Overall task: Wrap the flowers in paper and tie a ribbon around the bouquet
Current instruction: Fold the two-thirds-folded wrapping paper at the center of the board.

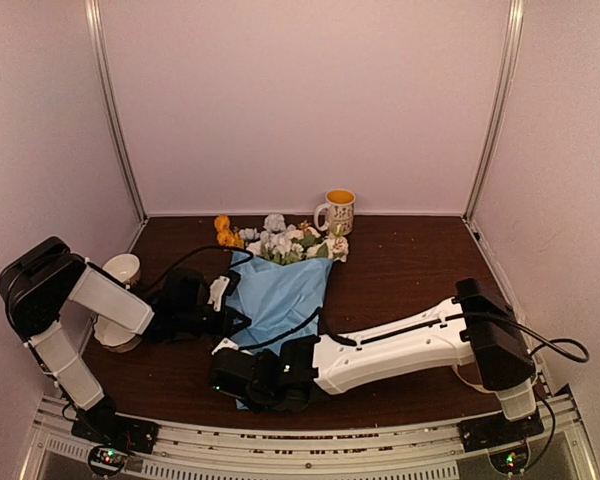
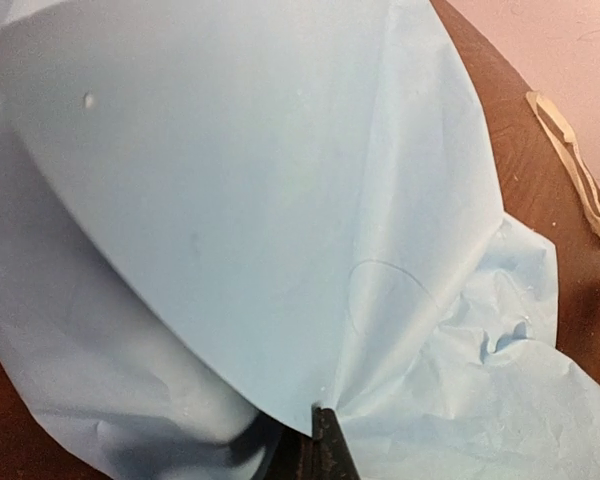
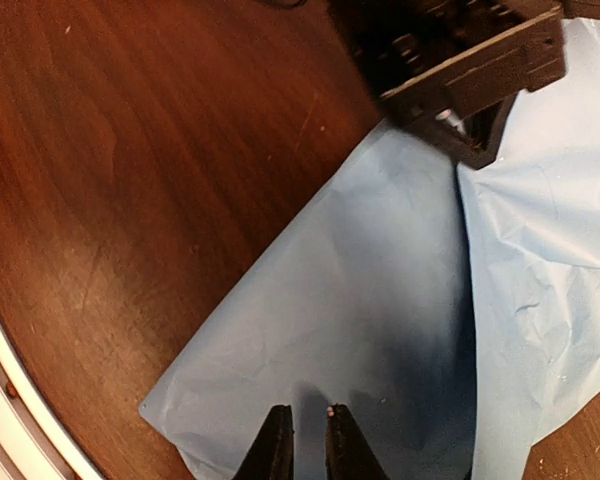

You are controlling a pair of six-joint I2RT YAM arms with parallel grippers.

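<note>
The blue paper [image 1: 280, 295] lies folded over the flowers' stems in the middle of the table. The white, orange and pink heads of the flowers [image 1: 285, 240] stick out at its far end. My left gripper [image 1: 228, 312] holds the paper's left side; in the left wrist view the left gripper [image 2: 323, 408] is shut on a lifted fold of paper [image 2: 260, 200]. My right gripper [image 1: 232, 385] is at the near corner. In the right wrist view its fingertips [image 3: 278, 415] stand a narrow slit apart with nothing between them. The beige ribbon [image 2: 577, 170] lies on the wood beyond the paper.
A yellow-filled mug [image 1: 338, 210] stands at the back, right of the flower heads. A white cup [image 1: 121, 268] sits at the left by the left arm. The table's metal front rail [image 1: 310, 440] runs just in front of the right gripper. The left gripper's black body [image 3: 460, 70] hangs over the paper.
</note>
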